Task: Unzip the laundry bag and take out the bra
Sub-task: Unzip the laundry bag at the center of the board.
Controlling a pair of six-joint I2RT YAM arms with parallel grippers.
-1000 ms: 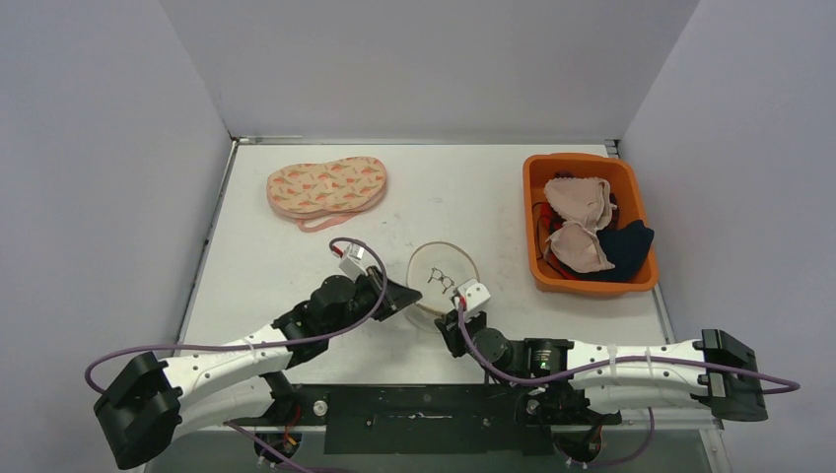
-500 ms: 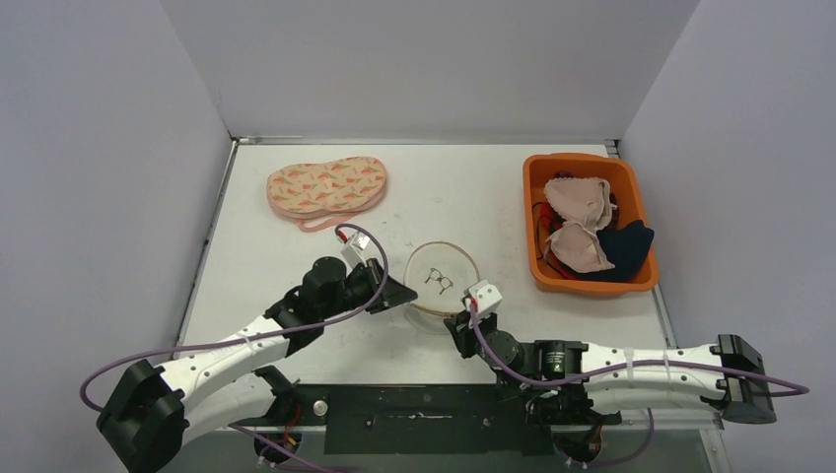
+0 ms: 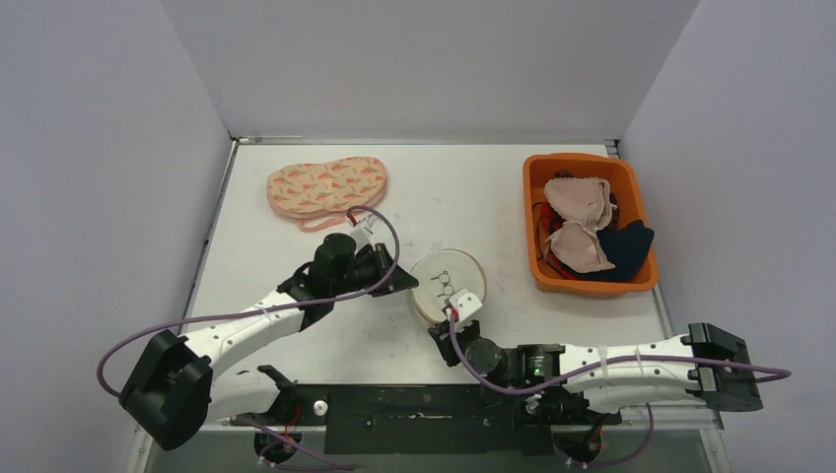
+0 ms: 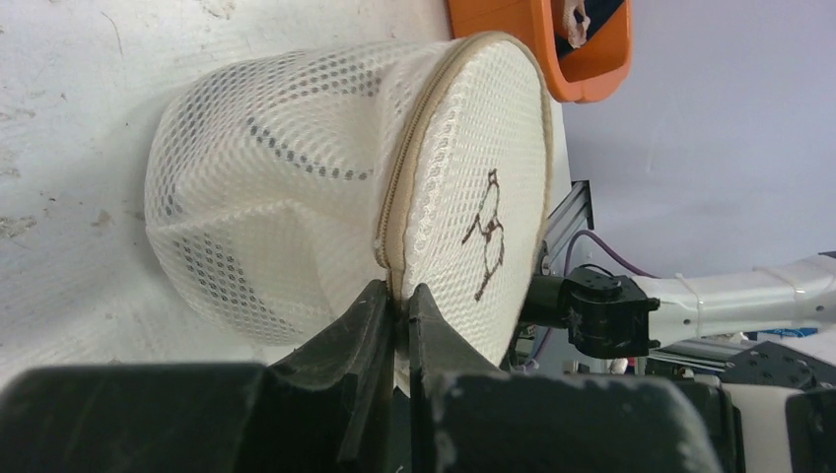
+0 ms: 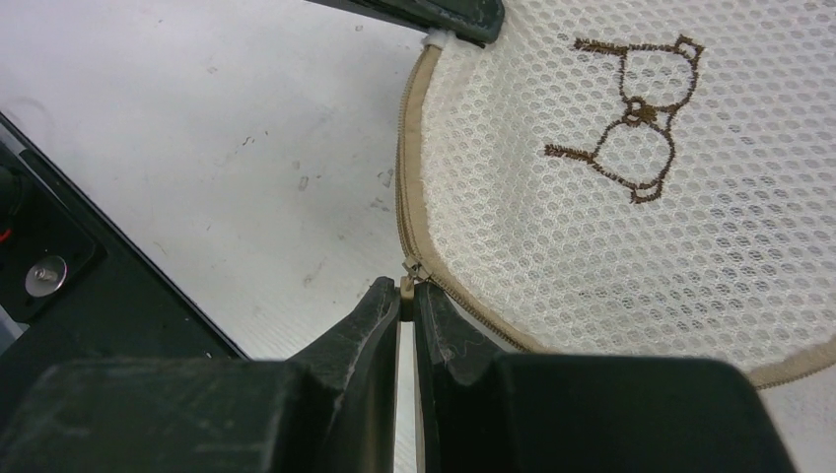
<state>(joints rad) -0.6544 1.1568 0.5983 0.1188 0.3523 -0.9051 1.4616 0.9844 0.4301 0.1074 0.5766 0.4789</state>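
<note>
– Left gripper (image 4: 396, 304) first: how do its fingers stand?
– Pressed together on the zip seam at the rim of the laundry bag (image 4: 296, 197). The right gripper (image 5: 406, 301) is likewise pinched tight, on the zipper pull (image 5: 405, 287).
– And the room?
– Three plain lavender-grey walls (image 3: 424, 69) enclose one white table (image 3: 463, 187), scuffed and speckled in the wrist views.
– What can you count, biggest first?
– Two arms: the left arm (image 3: 246, 335) and the right arm (image 3: 592, 360), both reaching in from the near edge. One orange bin (image 3: 577, 157) at the right side of the table, holding two pale bra cups (image 3: 577, 202) and one dark garment (image 3: 626, 246). One peanut-shaped pouch (image 3: 327, 185) with a carrot print at the far left, well apart from the bin.
– The bag itself?
– One round mesh bag, held between the two grippers, its flat face with one stitched bra motif (image 5: 631, 118) turned upward. A dark line shows through the mesh; what it is I cannot tell. The zip runs closed around the edge as far as it shows.
</note>
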